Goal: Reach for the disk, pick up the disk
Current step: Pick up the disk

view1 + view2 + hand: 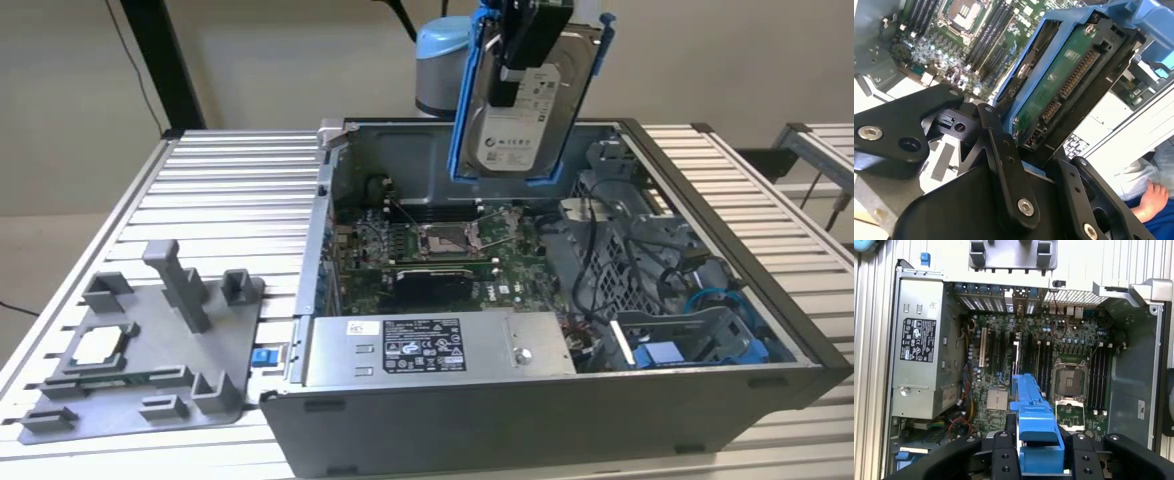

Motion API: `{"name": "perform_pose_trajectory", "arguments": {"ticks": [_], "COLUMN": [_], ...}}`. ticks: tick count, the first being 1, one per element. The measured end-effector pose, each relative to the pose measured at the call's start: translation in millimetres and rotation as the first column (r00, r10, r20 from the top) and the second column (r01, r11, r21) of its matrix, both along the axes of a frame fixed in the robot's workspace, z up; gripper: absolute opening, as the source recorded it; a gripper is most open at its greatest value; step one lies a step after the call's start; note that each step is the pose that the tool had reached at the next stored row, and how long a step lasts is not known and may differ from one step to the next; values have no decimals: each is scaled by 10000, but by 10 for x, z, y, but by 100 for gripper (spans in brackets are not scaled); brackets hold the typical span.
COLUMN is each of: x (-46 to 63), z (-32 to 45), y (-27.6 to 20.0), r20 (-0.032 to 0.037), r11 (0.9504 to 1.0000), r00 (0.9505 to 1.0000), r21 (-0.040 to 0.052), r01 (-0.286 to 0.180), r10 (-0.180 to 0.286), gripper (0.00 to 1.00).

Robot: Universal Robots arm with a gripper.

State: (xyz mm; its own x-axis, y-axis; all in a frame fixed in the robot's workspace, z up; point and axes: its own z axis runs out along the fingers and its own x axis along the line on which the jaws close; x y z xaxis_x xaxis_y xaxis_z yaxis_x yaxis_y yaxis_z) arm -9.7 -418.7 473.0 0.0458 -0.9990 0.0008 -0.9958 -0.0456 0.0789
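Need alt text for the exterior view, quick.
The gripper holds the disk, in its blue frame, upright above the open computer case. A grey fixture sits on the slatted table at the view's left.

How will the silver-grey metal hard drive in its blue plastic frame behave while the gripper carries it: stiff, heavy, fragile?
The silver-grey metal hard drive in its blue plastic frame probably stays stiff: it hangs nearly upright from the gripper without sagging. Its metal body suggests it is heavy for its size. The bare green circuit board looks fragile, so a knock against the grey computer case could harm it.
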Motion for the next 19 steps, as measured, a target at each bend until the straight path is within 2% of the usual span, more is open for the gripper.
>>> {"name": "perform_pose_trajectory", "arguments": {"ticks": [5, 19], "x": [7, 31], "z": [0, 0], "y": [-102, -438], "r20": [-20, -68], "r11": [10000, 10000], "r00": [10000, 10000], "r21": [1, 7], "r01": [0, 0], "r10": [0, 0], "gripper": [0, 0]}}
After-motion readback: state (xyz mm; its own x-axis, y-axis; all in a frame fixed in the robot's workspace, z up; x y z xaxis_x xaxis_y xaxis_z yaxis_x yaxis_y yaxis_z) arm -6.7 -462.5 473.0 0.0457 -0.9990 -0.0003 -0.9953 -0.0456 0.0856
